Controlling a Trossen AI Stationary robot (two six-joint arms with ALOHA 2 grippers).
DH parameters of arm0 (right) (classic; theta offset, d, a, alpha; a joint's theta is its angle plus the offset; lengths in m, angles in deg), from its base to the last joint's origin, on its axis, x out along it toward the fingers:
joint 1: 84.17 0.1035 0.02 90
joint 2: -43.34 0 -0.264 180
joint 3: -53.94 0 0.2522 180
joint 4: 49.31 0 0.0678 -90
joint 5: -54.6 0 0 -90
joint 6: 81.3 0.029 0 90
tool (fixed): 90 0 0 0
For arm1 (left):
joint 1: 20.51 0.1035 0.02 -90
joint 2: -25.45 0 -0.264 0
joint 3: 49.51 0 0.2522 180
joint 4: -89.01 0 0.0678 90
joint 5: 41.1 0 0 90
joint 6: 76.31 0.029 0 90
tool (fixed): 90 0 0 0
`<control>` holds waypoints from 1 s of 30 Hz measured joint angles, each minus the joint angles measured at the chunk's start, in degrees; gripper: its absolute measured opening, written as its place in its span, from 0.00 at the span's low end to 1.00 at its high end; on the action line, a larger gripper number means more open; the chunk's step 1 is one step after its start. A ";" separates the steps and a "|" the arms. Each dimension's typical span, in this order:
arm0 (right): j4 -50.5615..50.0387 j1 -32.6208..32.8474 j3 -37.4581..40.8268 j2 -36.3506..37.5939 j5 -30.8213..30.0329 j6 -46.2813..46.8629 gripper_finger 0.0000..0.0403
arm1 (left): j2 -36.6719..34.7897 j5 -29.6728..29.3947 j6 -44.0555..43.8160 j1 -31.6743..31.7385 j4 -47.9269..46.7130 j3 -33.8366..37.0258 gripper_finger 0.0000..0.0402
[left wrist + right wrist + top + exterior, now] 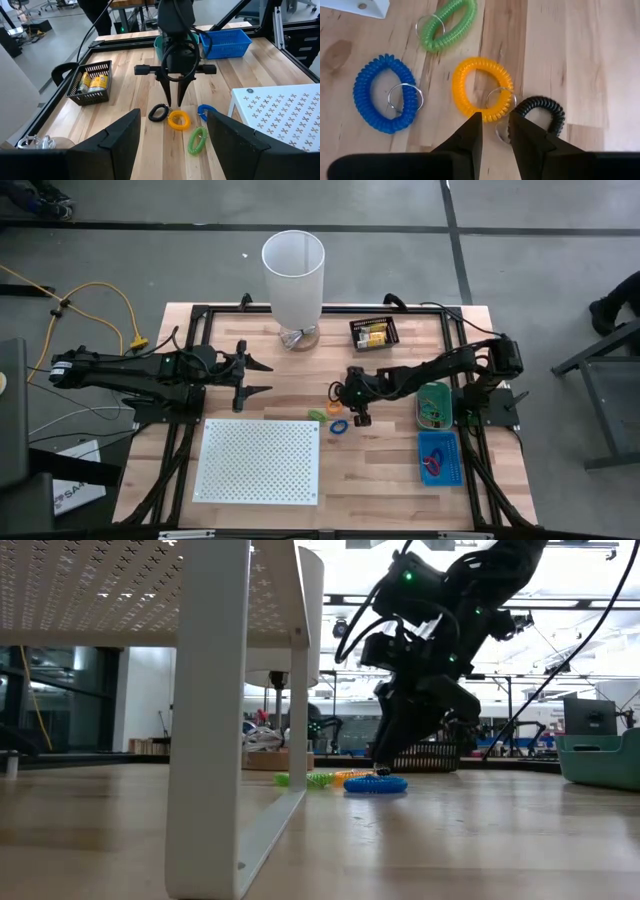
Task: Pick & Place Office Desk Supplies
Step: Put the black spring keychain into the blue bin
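Observation:
Several coiled loops lie flat on the wooden table near its middle: orange, blue, green and black, each with a metal key ring. My right gripper points steeply down at the table, open by a narrow gap. Its fingertips stand on either side of the orange loop's near rim and ring, with the black loop just beside it. My left gripper waits wide open above the table's left half, facing the loops. My right gripper's fingertips flank the orange loop's near rim, where its metal ring sits. They come from above, slanting down. Whether they touch the loop I cannot tell. The loop lies flat on the table.
A tall white cylinder stands at the far edge. A white perforated board on legs fills the near left. A black basket with yellow packets sits far right; a green bin and a blue basket lie at the right.

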 joint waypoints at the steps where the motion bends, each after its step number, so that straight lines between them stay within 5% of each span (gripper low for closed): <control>1: 0.31 -0.07 0.00 0.00 0.01 -0.70 0.21 | 0.00 0.02 0.00 0.00 0.00 0.00 0.55; 30: -2.58 -3.36 0.00 0.00 3.15 -3.79 0.21 | 0.00 0.01 0.00 0.00 0.00 0.00 0.55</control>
